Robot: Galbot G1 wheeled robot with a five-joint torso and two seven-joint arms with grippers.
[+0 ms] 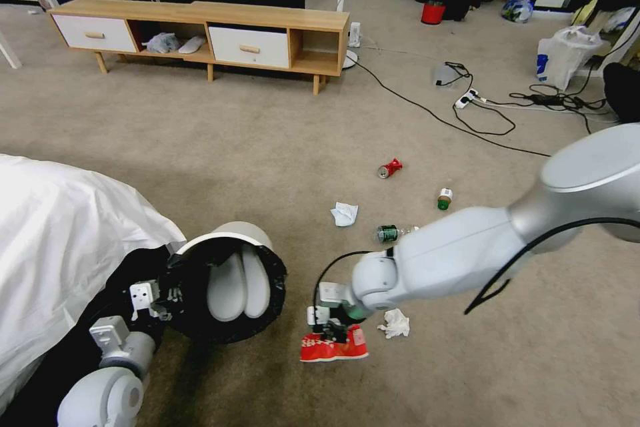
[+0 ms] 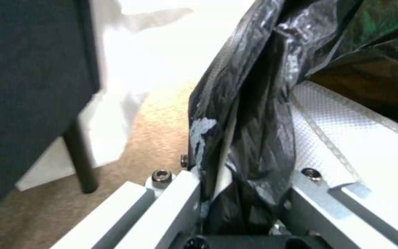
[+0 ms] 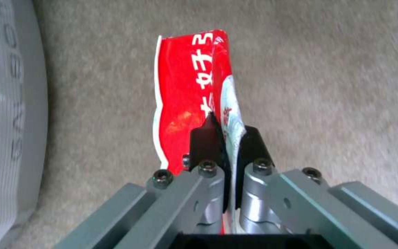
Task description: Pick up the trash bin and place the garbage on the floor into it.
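**Wrapper pinched, bin held tipped at the left**

The floor [image 1: 267, 147], greyish-beige carpet, spreads across the room, with a low wooden TV cabinet [image 1: 200, 33] standing at the far side and black cables [image 1: 480, 113] trailing over the carpet to the right. A white sheet [image 1: 60, 240] covers something bulky at the near left.

The trash bin [image 1: 230, 237], white with a black bag liner [image 1: 267, 307], is held low at the left, tipped so its mouth faces the camera. The left pincer [image 1: 157, 300] is clamped on the bin's rim and liner; the left wrist view shows the black plastic caught between its fingers [image 2: 180, 197].

The right arm reaches down across the front. The right pincer [image 1: 331, 332] is closed on the red-and-white wrapper [image 1: 333, 347], just right of the bin; in the right wrist view the black fingertips [image 3: 206, 138] squeeze the wrapper's edge above the carpet.

Other garbage lies on the floor beyond: a green bottle [image 1: 390, 233], a crushed red can [image 1: 389, 168], a small green-capped bottle [image 1: 445, 198], a white tissue [image 1: 344, 213], and another tissue [image 1: 395, 323] just right of the wrapper.
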